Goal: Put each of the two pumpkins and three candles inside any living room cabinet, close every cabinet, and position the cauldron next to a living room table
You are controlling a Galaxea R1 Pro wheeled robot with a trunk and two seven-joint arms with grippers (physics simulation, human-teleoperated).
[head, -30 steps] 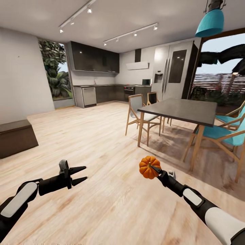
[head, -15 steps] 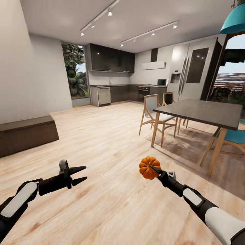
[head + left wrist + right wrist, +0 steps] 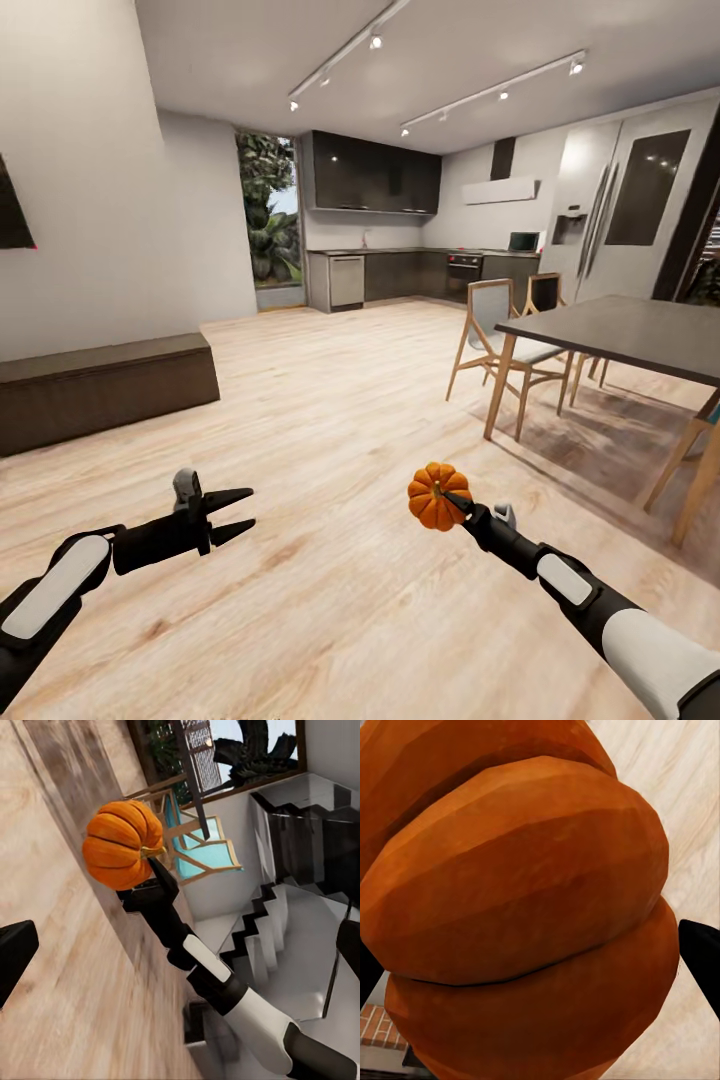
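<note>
My right gripper [image 3: 447, 497] is shut on a small ribbed orange pumpkin [image 3: 434, 496], held in the air over the wood floor. In the left wrist view the same pumpkin [image 3: 121, 844] sits at the tip of the right arm, and it looms close in the right wrist view [image 3: 525, 907]. My left gripper [image 3: 246, 512] is open and holds nothing, level with the right one. The long, low dark-brown cabinet [image 3: 100, 385] stands against the left wall, its fronts in view shut. The other pumpkin, the candles, the cauldron and the coffee table are out of view.
A dark grey dining table [image 3: 630, 335] with wooden chairs [image 3: 495, 330] stands at the right. Dark kitchen cabinets [image 3: 400, 230] and a fridge [image 3: 620, 225] line the far wall. Open wood floor [image 3: 320, 420] lies between me and the low unit.
The camera has turned left, so the room slid right and more of the low dark-brown cabinet came into the picture. Both arms hold the same pose, pumpkin still gripped.
</note>
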